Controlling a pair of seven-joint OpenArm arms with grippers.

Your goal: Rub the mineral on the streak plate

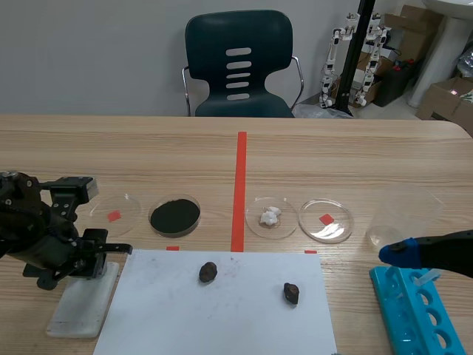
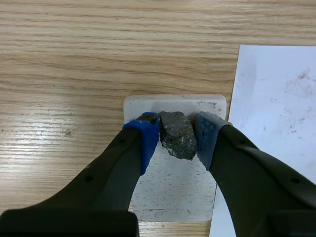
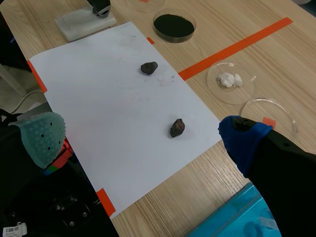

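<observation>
- Left wrist view puts the left gripper front and centre. Its two blue pads are clamped on a dark grey, speckled mineral, one pad on each side.
- Stone and fingers hang over the far part of the white streak plate. Whether the stone actually touches the plate, I cannot tell.
- That plate lies on the wooden table at the near left, just beside the left edge of a big white paper sheet.
- On the sheet lie two more dark stones: a left rock farther off and a right rock nearer.
- Beyond the sheet runs a row of clear dishes. From the left they are a bare dish over a red tape square and a black-powder dish. Past the orange line come a white-lump dish and a second bare dish.
- Over at the near right, the right gripper hovers with its fingers spread wide and nothing between them. It sits just beside the far end of a blue rack.
- A dark green chair stands behind the table's far edge.
</observation>
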